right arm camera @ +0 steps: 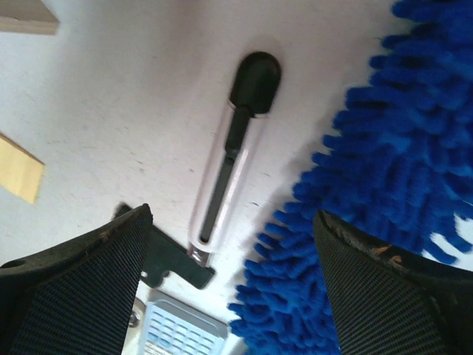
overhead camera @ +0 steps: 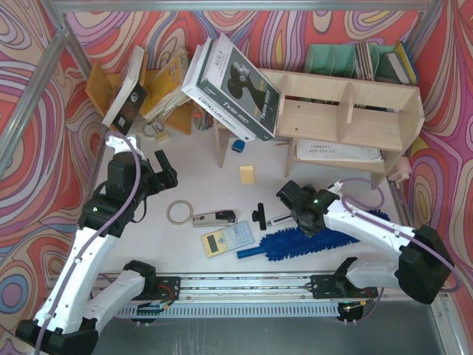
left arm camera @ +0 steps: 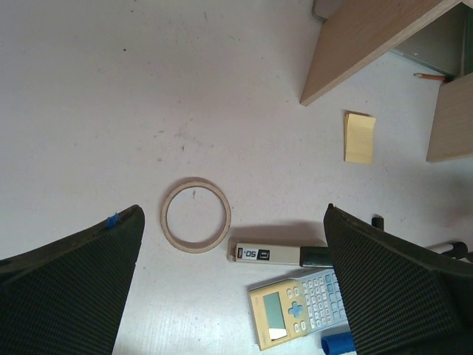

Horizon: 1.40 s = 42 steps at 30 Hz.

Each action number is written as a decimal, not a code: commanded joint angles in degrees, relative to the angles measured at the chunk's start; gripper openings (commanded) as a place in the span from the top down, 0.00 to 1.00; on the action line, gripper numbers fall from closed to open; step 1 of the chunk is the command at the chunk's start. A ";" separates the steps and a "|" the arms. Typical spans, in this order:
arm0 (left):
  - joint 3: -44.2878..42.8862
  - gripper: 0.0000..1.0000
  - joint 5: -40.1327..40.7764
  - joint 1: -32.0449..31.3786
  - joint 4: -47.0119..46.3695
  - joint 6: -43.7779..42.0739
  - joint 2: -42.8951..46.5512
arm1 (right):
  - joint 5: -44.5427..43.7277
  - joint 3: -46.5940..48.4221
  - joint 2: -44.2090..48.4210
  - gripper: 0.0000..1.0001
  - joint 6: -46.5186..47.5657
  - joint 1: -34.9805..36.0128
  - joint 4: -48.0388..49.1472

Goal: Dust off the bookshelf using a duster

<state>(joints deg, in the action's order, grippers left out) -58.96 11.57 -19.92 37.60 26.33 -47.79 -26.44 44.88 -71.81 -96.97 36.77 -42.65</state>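
Right gripper (right arm camera: 230, 214): fingers spread wide, gripping nothing, over the black rod (right arm camera: 229, 159) and the duster (right arm camera: 399, 140) fringe. Can't tell if it touches.
Left gripper (left arm camera: 230, 214): wide open, empty, above the tape ring (left arm camera: 196, 215).
Duster lies flat on the table (overhead camera: 199, 166), well short of the bookshelf (overhead camera: 347, 111). The lower tier holds white papers (overhead camera: 340, 151).
Green file holders (overhead camera: 332, 59) hold books.

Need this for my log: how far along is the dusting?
Done: nothing yet; the duster lies ungrasped on the table. In hand: the right hand, open, hovers at the edge of its fluffy head. Left: grasp it and sweep the bookshelf.
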 commanded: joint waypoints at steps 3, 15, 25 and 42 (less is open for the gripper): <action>0.40 0.01 -1.09 0.35 0.36 0.21 1.35 | -0.76 0.66 2.41 0.17 -8.55 4.45 -14.96; 0.25 0.01 -0.42 0.33 0.72 0.04 2.35 | 2.37 -3.64 6.98 0.13 -12.87 5.96 -20.62; 0.17 0.02 -0.17 0.35 0.93 0.04 1.19 | 5.01 -10.08 7.49 0.13 -10.91 5.94 -9.98; -0.36 0.02 -2.05 0.32 1.07 -0.49 -2.10 | 3.25 -12.74 2.11 0.22 -12.49 5.91 -4.95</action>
<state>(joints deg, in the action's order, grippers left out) -59.00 10.22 -19.92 37.91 26.33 -49.28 -21.04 33.23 -68.77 -108.05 42.39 -48.12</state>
